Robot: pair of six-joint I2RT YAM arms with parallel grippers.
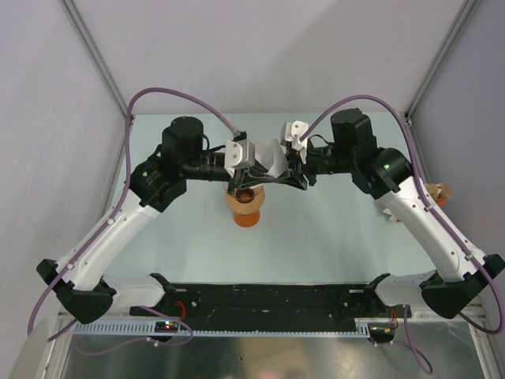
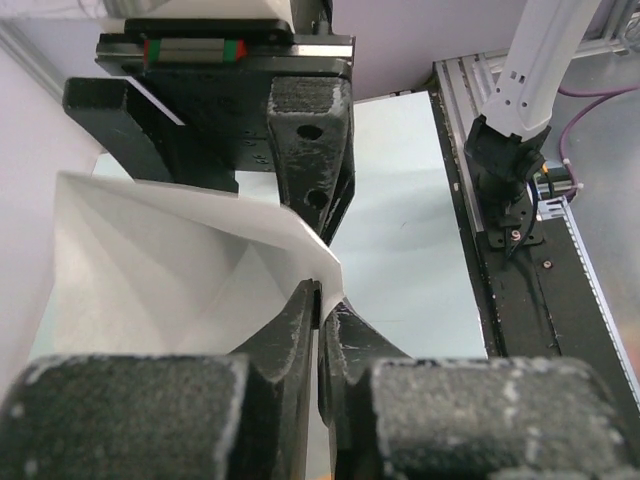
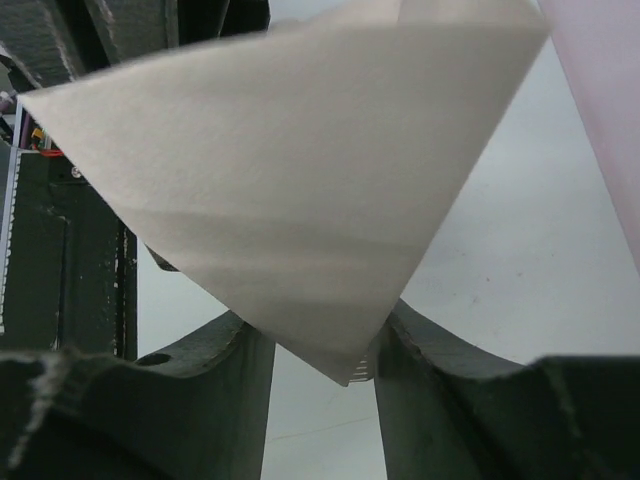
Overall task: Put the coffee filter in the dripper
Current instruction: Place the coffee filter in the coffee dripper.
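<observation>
Pinching one edge of the thin white paper cone of a coffee filter (image 2: 170, 270) in the left end effector (image 2: 320, 300), with jaws all but together on the sheet. Straddling the filter's pointed tip with the right end effector (image 3: 322, 335), with jaws partly apart and not clamped on the paper. Holding the filter in the air between both, over the pale green worktop (image 1: 331, 237), close by the clear cone-shaped dripper with brown collar and orange base (image 1: 246, 207), not seated inside it.
</observation>
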